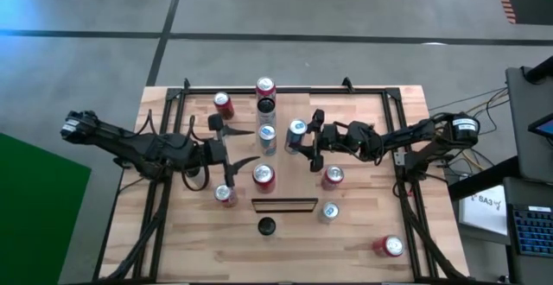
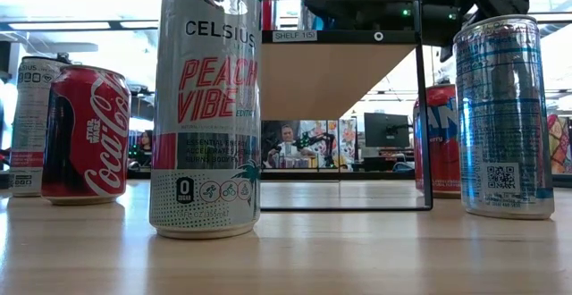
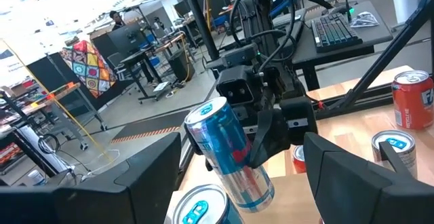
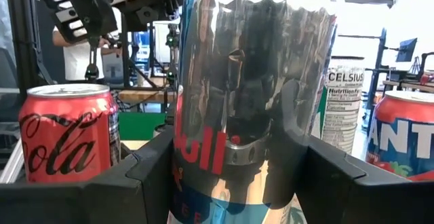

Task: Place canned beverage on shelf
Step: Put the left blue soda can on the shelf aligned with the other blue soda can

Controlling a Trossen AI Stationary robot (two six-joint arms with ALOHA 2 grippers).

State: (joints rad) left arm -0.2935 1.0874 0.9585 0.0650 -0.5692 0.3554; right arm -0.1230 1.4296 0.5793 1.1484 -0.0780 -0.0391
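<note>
My right gripper [image 1: 304, 143] is shut on a tall blue and silver can [image 1: 296, 133] over the middle of the shelf [image 1: 285, 204], a raised light board whose underside [image 2: 340, 76] shows in the low view. The can [image 3: 230, 156] leans a little in the left wrist view. I cannot tell whether its bottom touches the shelf. My left gripper [image 1: 240, 147] stands open at the shelf's left side, facing the can, with nothing between its fingers. Several other cans [image 1: 266, 136] stand in a row along the shelf's left part. My right gripper pinches the can's side wall [image 4: 251, 149] between its two fingers [image 4: 319, 176], about halfway up the can. The fingers come nearly level from the table's right side and lie across the can. The can stands roughly upright in the hold, top up, slightly tilted.
Loose cans stand on the table: red ones [image 1: 224, 104], [image 1: 225, 194], [image 1: 333, 177], [image 1: 390, 246], a silver one [image 1: 329, 212] and a dark one [image 1: 266, 226]. A Celsius can [image 2: 206, 107] and a Coca-Cola can [image 2: 85, 134] stand close to the low camera. Black rails [image 1: 164, 147] run along the table's sides.
</note>
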